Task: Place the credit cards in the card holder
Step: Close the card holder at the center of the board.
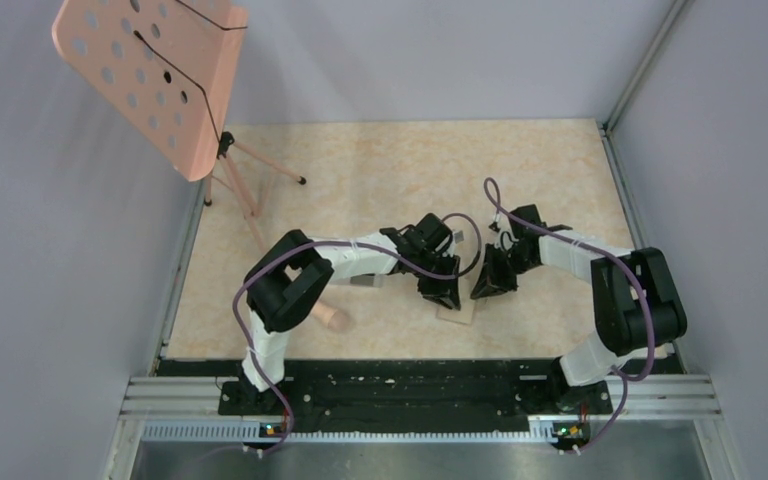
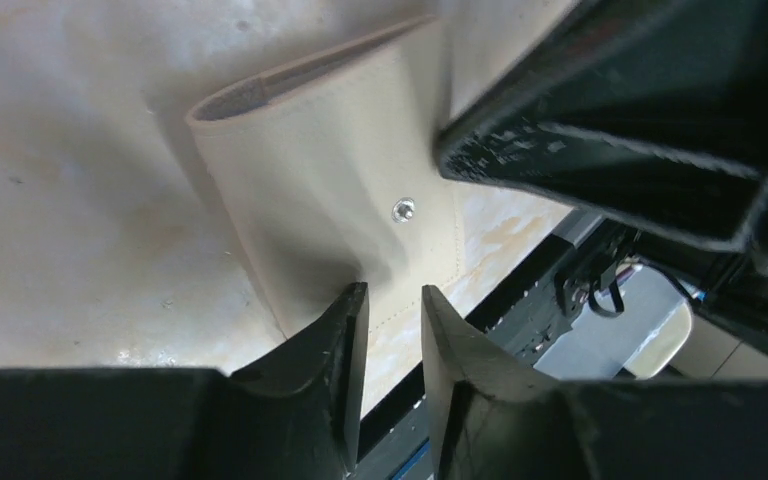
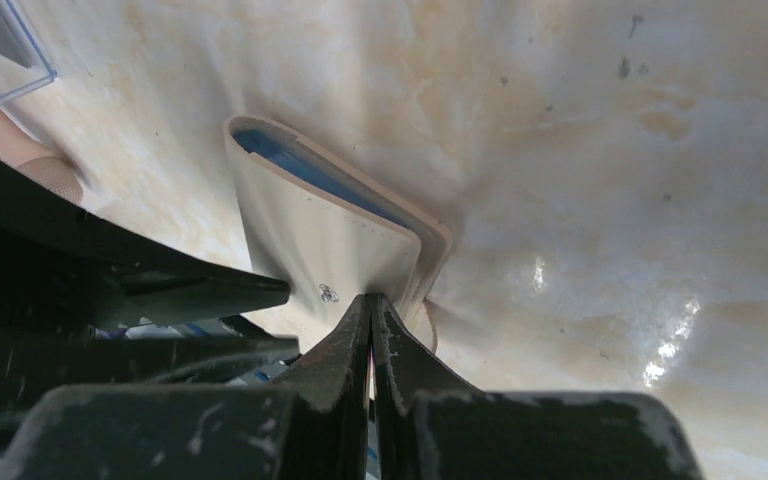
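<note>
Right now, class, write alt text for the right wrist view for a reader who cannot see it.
A tan card holder, its blue-grey inside showing at the open fold, sits on a marbled beige table. The right end effector is pressed shut at its near edge. A clear box corner shows top left.

Smooth matt tan leather-look card holder [image 2: 320,190], glossy marbled table [image 3: 580,150], clear plastic box [image 3: 0,55].

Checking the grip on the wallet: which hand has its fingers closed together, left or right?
The right hand: its fingers meet with no gap, at the edge of the wallet. The left hand shows a clear gap between its fingers.
</note>
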{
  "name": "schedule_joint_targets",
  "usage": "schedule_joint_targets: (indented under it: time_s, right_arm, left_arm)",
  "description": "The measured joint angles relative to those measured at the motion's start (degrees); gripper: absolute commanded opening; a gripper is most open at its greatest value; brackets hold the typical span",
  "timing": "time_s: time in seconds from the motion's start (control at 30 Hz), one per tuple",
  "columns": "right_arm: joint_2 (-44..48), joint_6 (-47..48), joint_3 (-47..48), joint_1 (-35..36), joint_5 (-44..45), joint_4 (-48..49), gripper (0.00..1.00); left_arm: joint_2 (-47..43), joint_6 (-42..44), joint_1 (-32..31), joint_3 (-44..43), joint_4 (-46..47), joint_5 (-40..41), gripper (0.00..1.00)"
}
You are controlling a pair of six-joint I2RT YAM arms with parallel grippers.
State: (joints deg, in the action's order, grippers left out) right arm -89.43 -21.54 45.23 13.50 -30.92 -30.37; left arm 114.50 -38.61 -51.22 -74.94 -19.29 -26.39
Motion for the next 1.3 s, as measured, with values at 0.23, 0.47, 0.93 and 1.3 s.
schedule_joint_targets:
  time_s: [0.23,0.47,0.93,1.3]
  right_arm:
    - [-1.09,-1.05,-0.98,-0.02,-1.53,3.06,0.0]
    - [-1.07,-1.62,-0.98,-0.02,-1.62,3.37,0.0]
    - [1.29,-1.66,-0.57,-0.04,0.2,3.26,0.0]
    - [2.25,-1.66,0.22,-0.15,-0.42,4.87,0.0]
  left_arm:
    - [-2.99,-1.16,-0.85,0.59,2.93,-0.15,0.63]
    - [-9.55,1.07,-2.51,3.15,2.97,10.21,0.99]
    - [-37.48,0.81,-2.71,21.2,7.23,42.47,0.96]
    - [-29.03,1.86,-2.95,16.68,8.96,33.94,0.82]
